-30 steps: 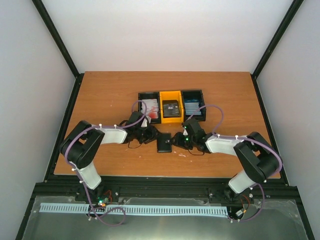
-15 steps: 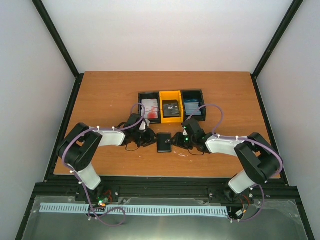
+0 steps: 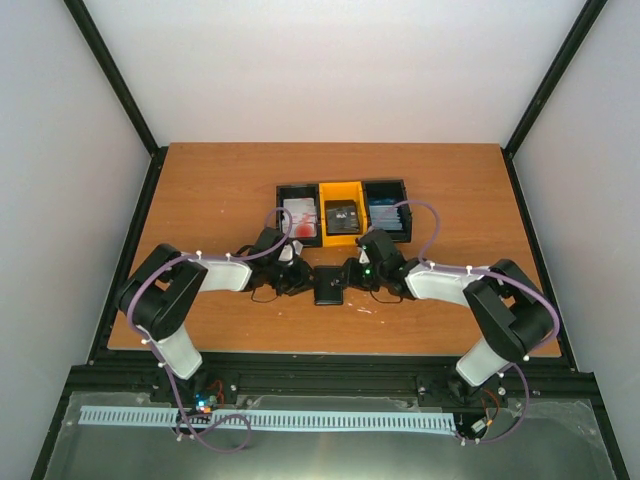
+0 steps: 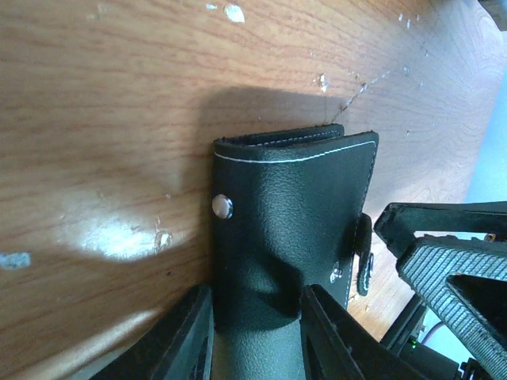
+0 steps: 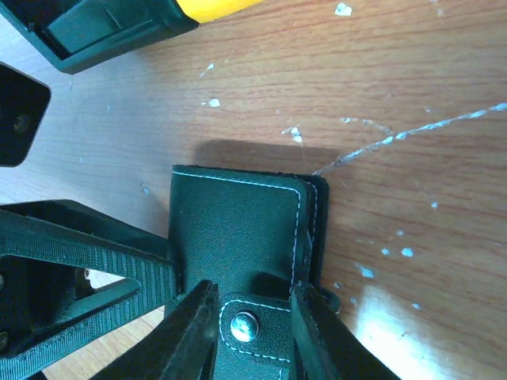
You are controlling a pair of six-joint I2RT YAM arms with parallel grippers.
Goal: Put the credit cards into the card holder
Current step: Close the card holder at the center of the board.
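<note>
Working on the card holder (image 3: 328, 286) from both ends — left gripper (image 4: 255, 293) pinching its 9 o'clock edge, right gripper's fingers apart over the clasp near its 3 o'clock edge — with three bins (image 3: 342, 240) at 12 o'clock.

approach to the card holder (image 3: 328, 287), top view:
- 9 o'clock: blocked by the left gripper (image 3: 305, 280), clamped on the holder's edge.
- 3 o'clock: blocked by the right gripper (image 3: 350, 278), fingers flanking the clasp tab.
- 12 o'clock: a row of three bins (image 3: 342, 222) stands near; only a narrow strip of table (image 3: 230, 190) lies between.
- 6 o'clock: open board to the near edge.
- 8 and 4 o'clock: the left arm (image 3: 220, 272) and right arm (image 3: 440, 285) lie low across the board.
- the bins are open from above.
</note>
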